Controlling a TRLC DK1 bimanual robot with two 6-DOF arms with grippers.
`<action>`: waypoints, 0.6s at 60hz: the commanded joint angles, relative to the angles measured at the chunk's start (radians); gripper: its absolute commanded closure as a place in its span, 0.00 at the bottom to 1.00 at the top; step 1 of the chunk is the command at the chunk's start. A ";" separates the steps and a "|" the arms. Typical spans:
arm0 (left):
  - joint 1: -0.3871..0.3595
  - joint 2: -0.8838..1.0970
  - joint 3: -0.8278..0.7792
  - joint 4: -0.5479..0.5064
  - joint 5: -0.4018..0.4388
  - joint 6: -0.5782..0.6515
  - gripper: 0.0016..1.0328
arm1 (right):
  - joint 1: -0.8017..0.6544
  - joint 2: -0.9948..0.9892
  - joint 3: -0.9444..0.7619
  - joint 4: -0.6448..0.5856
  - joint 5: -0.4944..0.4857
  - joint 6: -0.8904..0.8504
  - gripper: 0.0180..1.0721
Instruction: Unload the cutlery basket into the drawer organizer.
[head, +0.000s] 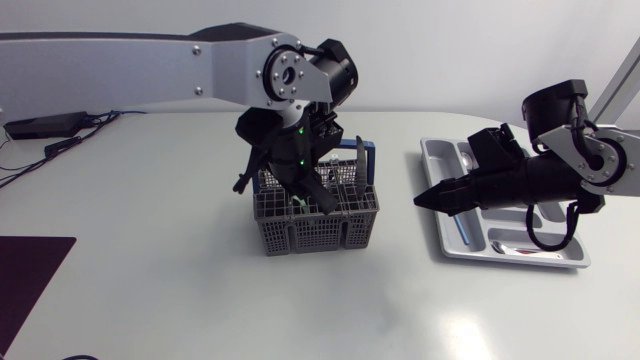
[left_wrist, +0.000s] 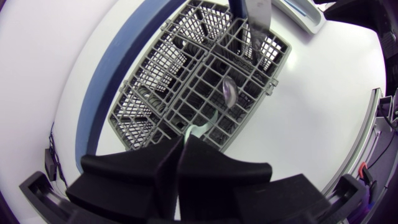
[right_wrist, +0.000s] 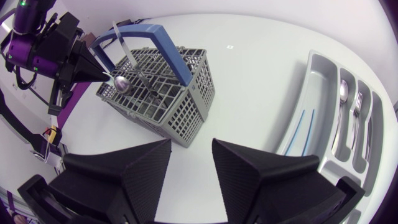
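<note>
You get the spoon (left_wrist: 227, 93) only as a blur in the left wrist view, its handle end lost between the left fingers (left_wrist: 214, 160). In the head view the left gripper (head: 327, 207) hides the basket's (head: 300, 235) middle cells. The right gripper (head: 422, 201) covers much of the organizer (head: 447, 238), and what lies in it shows only in part. The right wrist view cuts off the organizer's near end.

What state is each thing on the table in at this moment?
left gripper, shut on the spoon
right gripper, open, empty
basket, upright, handle raised, cutlery inside
drawer organizer, partly filled
</note>
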 joint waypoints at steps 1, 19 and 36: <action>-0.020 -0.027 -0.025 -0.009 -0.015 0.019 0.84 | 0.000 0.004 -0.034 0.000 -0.010 -0.012 0.52; -0.069 -0.096 0.004 -0.015 -0.128 0.055 0.84 | 0.014 0.004 -0.037 0.005 -0.009 -0.004 0.52; -0.078 -0.136 0.015 -0.021 -0.204 0.115 0.84 | 0.023 0.004 -0.037 0.006 -0.005 0.002 0.52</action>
